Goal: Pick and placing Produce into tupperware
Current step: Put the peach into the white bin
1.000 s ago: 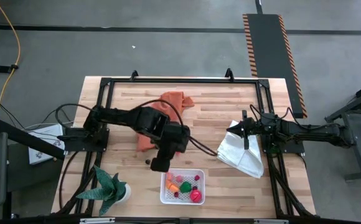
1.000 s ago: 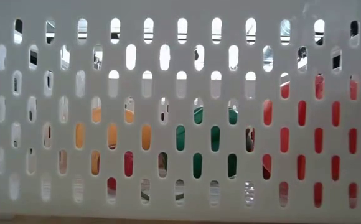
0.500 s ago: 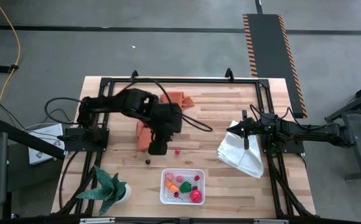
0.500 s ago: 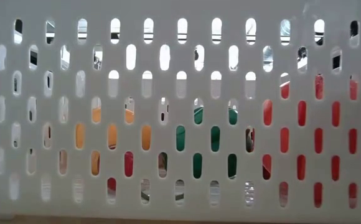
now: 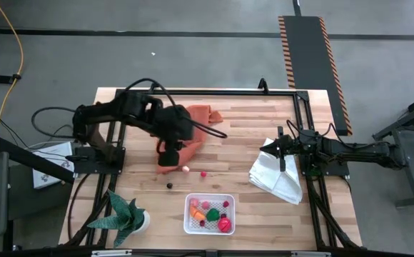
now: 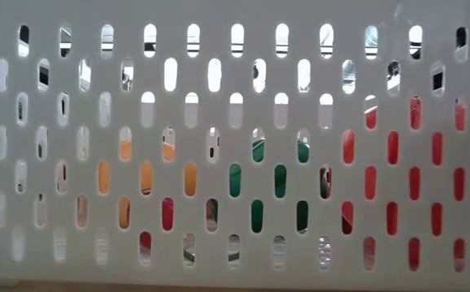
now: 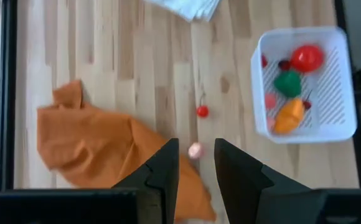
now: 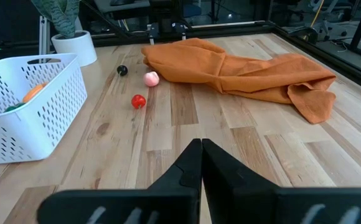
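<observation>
Left wrist view shows my left gripper (image 7: 196, 169) with its fingers a little apart and nothing between them, hanging over the edge of the orange cloth (image 7: 103, 155), just short of a pink piece (image 7: 195, 150). A second ago this arm was down by the tub (image 5: 208, 214); it has swung back up the table, so I judge one drop is done and the next pick is starting. Three pieces still lie loose: the pink one, a red one (image 5: 203, 173) and a dark one (image 5: 169, 185). The tub already holds several. My right gripper (image 8: 200, 163) is fully closed, empty, parked over the white cloth (image 5: 277, 176).
</observation>
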You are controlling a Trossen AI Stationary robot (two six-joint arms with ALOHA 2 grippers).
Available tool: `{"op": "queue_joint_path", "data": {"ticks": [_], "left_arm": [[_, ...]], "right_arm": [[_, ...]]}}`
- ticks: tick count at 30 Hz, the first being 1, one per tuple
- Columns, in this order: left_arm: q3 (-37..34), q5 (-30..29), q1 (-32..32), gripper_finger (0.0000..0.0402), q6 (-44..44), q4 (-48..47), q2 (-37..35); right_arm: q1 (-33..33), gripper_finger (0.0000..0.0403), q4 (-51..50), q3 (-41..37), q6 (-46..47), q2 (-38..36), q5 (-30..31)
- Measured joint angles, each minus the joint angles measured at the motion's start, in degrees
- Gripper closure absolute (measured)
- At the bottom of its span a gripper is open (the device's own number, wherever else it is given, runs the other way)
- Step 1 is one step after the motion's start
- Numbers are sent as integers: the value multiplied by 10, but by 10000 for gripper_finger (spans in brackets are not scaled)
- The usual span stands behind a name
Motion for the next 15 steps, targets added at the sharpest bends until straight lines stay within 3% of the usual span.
{"op": "queue_joint_path", "data": {"ticks": [8, 15], "left_arm": [[-122, 3, 41, 310, 18, 0, -58], [-194, 40, 83, 310, 41, 22, -81]], "right_arm": [[0, 402, 0, 0, 0, 0, 0], [0, 402, 0, 0, 0, 0, 0]]}}
